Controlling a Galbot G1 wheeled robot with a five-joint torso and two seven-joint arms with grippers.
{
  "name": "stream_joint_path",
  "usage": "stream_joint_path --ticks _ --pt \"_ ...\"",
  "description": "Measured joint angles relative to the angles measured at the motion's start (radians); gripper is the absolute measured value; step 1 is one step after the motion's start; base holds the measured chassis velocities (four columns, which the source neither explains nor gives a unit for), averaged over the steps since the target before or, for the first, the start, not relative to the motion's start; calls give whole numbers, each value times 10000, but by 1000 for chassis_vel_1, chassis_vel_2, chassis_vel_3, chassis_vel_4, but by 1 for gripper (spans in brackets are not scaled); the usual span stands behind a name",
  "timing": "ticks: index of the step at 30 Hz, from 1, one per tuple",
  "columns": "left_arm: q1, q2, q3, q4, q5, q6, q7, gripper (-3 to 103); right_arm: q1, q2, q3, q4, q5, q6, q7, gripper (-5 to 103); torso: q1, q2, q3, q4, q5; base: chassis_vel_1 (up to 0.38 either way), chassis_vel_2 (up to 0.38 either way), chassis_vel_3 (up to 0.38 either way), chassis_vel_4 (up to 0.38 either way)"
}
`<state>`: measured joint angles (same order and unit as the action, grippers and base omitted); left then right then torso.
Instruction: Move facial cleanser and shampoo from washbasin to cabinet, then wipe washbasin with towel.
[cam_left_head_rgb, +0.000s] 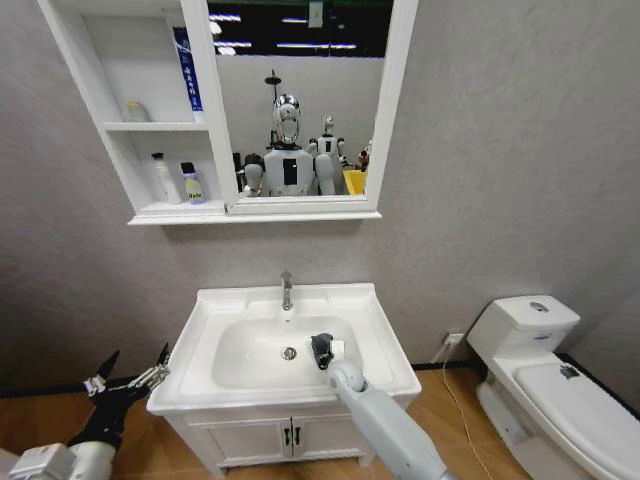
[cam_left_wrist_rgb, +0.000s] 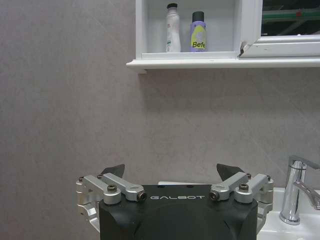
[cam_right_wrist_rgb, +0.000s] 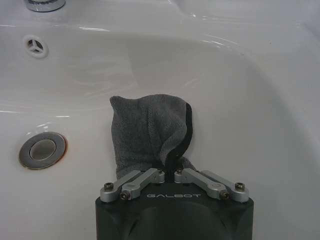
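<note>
The towel (cam_right_wrist_rgb: 150, 132) lies against the inside of the washbasin (cam_left_head_rgb: 225, 305) bowl, beside the drain (cam_right_wrist_rgb: 42, 150), with the right gripper (cam_right_wrist_rgb: 170, 172) jaws clamped on it. The left gripper (cam_left_head_rgb: 130, 372) hangs left of the washbasin, jaws apart. Two bottles (cam_left_wrist_rgb: 198, 32) stand on the cabinet's (cam_left_head_rgb: 160, 212) bottom shelf.
</note>
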<state>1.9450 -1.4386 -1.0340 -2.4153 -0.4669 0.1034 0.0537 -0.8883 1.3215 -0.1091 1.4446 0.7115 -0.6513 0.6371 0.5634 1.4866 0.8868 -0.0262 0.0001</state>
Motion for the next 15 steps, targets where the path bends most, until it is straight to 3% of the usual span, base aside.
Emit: stream_joint_path --ticks 15 --pt "0 0 0 0 0 0 0 100 -105 -243 52 231 -1532 368 50 3 1 -2 2 -3 -2 0 0 0 0"
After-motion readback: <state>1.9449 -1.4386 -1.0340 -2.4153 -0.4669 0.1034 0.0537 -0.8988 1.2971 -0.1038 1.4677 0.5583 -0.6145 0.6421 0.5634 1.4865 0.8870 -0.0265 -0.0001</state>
